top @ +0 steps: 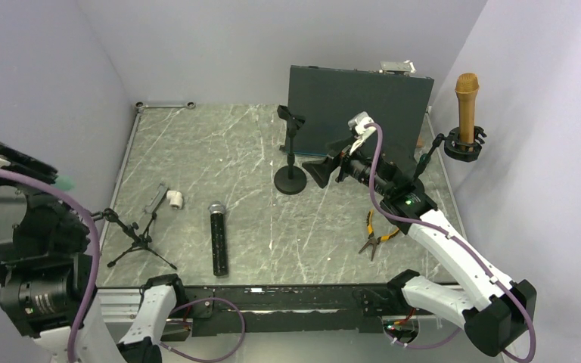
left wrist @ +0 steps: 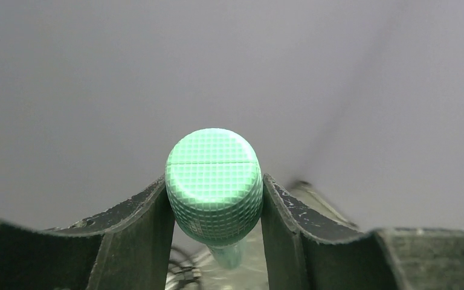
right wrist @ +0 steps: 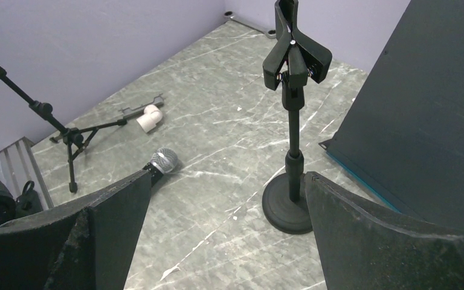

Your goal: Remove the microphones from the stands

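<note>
The mint-green microphone (left wrist: pixel 214 169), its grille head facing the wrist camera, is clamped between the left hand's (left wrist: pixel 215 187) fingers, well apart from the black tripod stand (top: pixel 140 243) standing on the worktop (top: pixel 234 151).

White-and-black arms (top: pixel 454 246), purple cables (top: pixel 381 151), dark jaws

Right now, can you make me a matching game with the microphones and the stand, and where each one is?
Things:
1 green microphone
2 gold microphone
3 black microphone
4 round-base stand

States:
A lying flat on the table
B clip empty
C held in the left gripper
D upright in a black holder

Pairs: 1-C, 2-D, 3-A, 4-B
</note>
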{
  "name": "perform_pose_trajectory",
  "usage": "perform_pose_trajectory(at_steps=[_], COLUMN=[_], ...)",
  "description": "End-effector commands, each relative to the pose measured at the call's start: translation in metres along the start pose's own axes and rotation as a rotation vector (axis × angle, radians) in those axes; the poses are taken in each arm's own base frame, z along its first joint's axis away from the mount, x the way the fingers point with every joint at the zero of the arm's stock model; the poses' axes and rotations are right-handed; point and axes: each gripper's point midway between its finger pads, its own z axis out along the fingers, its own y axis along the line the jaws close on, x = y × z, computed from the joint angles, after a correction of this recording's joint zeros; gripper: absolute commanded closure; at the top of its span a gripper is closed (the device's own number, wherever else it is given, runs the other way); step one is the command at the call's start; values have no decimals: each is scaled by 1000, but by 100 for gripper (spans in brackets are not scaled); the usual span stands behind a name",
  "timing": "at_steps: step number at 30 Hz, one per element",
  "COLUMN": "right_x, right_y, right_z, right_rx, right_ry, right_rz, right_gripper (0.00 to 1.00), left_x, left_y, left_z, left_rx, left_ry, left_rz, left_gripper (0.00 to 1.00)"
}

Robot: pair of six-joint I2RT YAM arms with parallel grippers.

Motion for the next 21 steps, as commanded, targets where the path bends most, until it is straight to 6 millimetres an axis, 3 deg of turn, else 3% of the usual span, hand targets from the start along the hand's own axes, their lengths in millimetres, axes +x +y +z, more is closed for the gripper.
perform_pose_trajectory(at_steps=[1,2,5,8,10,16,21], right_x=[-23,-23,-24,-27,-29,-29,-28], right_y=[1,1,1,1,1,1,3], right_z=[1,1,0,-2,-3,-3,-2], right_rx=[2,3,6,10,10,11,0], right_ry=[-44,-44,-46,-49,-52,-49,-54], right_rz=[-18,-18,-20,-29,-36,-37,-25], right_gripper=[0,0,0,0,0,0,0], left_x=[-1,3,19,52,78,167,278], left_y=[-108,-132,-175,-207,-217,-224,-235], left_z=[-34,-51,-90,-130,-156,-186,-231], left_rx=[638,803,1133,1467,1681,1811,1787], left_ry=[14,24,78,231,372,673,1149], left_rz=[-64,-68,-76,-63,-67,-30,51], left_gripper=[100,100,100,100,100,100,100])
